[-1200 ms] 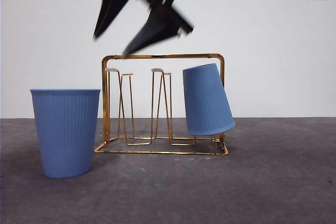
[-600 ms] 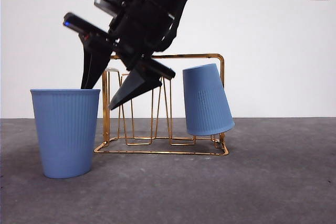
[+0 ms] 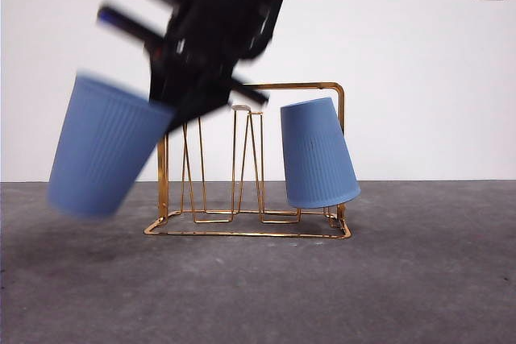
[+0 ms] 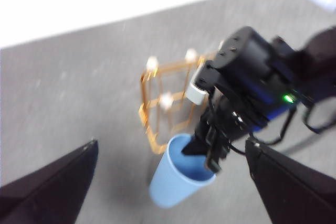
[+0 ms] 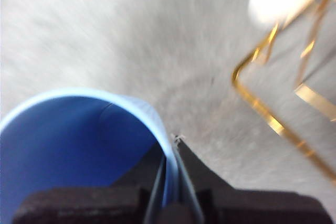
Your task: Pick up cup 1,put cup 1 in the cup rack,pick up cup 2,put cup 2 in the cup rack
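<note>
Nearest, on the left of the front view: ribbed blue cup [image 3: 105, 149], tapered, off the grey speckled table [image 3: 403, 279] and tilted, mouth up and leaning toward the rack, base swung out to the left, long axis slanting. Half a second ago stood upright on the table; now lifted and motion-blurred. Pinched at the rim by the right gripper [image 5: 169, 153], one black jaw inside the wall, one outside, closed narrow on the thin edge. Behind, the cup rack [image 3: 250, 159]: gold wire, arched rectangular frame, flat base, thin white-tipped pegs. On its right end, second blue cup [image 3: 317, 153], upside down, mouth downward, leaning slightly, unmoved. Farther back, white wall [image 3: 403, 54] with sockets. Left gripper [image 4: 170, 182] spread wide, holding nothing, looking on from a distance.
</note>
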You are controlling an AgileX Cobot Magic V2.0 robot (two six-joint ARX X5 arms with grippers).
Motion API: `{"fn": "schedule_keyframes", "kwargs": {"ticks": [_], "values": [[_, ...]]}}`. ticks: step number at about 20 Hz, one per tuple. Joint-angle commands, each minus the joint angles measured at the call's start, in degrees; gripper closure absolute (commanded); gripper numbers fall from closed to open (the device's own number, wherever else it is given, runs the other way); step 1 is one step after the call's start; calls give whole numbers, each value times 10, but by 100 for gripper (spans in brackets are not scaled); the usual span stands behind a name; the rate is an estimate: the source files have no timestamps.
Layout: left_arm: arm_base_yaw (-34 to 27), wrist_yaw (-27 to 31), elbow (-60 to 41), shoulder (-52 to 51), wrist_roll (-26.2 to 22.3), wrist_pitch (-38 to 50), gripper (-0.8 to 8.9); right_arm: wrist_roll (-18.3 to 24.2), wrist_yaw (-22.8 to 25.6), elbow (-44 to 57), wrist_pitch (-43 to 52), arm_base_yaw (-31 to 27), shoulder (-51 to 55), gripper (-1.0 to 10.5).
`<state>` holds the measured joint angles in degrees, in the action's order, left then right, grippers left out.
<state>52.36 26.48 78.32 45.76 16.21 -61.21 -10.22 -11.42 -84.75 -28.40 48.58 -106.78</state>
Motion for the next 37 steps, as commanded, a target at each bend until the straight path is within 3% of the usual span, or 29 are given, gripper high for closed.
{"fn": "schedule_keyframes", "kwargs": {"ticks": [1,6,9,13,17,23,26,32,37], "values": [[2,-3,-2,4,-15,45,346,34,33,-6,-15,2,76,959],[2,-102,-2,42,-29,184,345,90,152,-6,-43,2,299,959],[-1,-216,-2,92,-30,287,344,135,225,-6,-42,2,431,959],[-12,-330,-2,138,-10,388,342,169,269,-6,-42,2,522,959],[-30,-463,-2,190,50,506,332,208,282,-6,-40,2,592,959],[-49,-652,-2,280,209,763,305,265,279,-6,-17,2,662,959],[-49,-687,-2,325,292,885,305,274,265,-6,-5,2,677,959],[-37,-681,-2,402,414,1099,305,296,238,-6,2,2,667,959],[-30,-660,-2,435,462,1190,305,300,237,-5,17,2,638,959]]}}
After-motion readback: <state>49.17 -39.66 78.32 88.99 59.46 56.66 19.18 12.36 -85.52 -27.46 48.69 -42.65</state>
